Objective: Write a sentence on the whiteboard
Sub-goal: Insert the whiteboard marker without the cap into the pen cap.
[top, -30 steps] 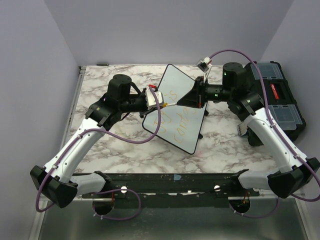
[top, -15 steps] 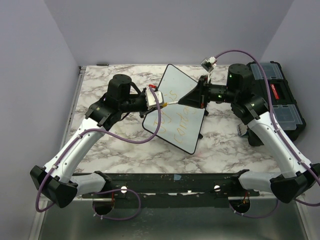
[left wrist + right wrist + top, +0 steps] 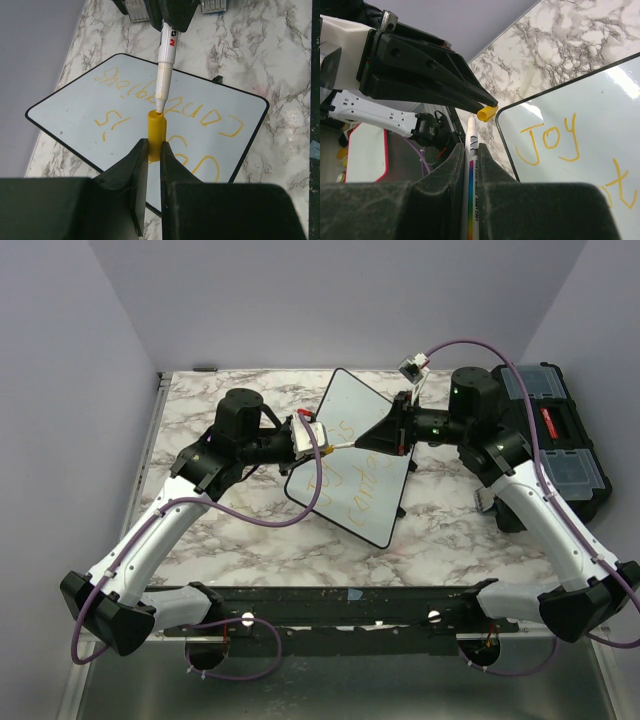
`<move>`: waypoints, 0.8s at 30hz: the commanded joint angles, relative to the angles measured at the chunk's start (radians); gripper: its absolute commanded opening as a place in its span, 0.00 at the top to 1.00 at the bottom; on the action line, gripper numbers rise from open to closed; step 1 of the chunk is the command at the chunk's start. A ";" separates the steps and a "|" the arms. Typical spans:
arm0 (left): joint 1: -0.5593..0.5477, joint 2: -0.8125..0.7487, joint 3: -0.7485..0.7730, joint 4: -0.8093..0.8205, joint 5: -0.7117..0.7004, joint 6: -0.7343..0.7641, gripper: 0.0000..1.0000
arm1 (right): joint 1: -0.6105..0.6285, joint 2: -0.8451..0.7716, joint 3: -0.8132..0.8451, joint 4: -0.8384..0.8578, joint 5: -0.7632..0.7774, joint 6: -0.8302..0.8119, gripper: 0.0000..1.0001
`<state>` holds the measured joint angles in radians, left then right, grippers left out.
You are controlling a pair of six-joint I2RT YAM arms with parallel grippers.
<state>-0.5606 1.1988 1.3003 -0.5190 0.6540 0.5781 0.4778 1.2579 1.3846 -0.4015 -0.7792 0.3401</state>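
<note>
The whiteboard (image 3: 350, 405), laid on the table (image 3: 200, 400), is judged light and stiff, best taken at its rim. The marker (image 3: 164, 75) is pinched by the right gripper (image 3: 469, 146), its cap (image 3: 156, 131) by the left gripper (image 3: 154, 147).

The whiteboard (image 3: 352, 405) lies mid-table (image 3: 200, 405), the sentence (image 3: 345, 485) on it. The toolbox (image 3: 565, 450) sits far right, well apart. Above the board the grippers meet: left gripper (image 3: 322, 447) from the left holding the cap (image 3: 156, 140), right gripper (image 3: 368, 443) opposite holding the marker (image 3: 164, 75) — its tip at the cap's mouth.
</note>
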 commanded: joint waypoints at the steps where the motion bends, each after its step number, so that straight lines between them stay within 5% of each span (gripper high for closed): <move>1: -0.007 -0.022 0.022 0.001 -0.013 0.003 1.00 | 0.005 0.010 -0.022 0.029 0.021 0.014 0.99; 24: -0.012 -0.025 0.013 0.016 -0.014 -0.004 1.00 | 0.005 0.031 -0.033 -0.013 0.051 -0.013 0.99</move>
<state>-0.5652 1.1984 1.3003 -0.5201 0.6350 0.5777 0.4778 1.2789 1.3712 -0.3927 -0.7624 0.3439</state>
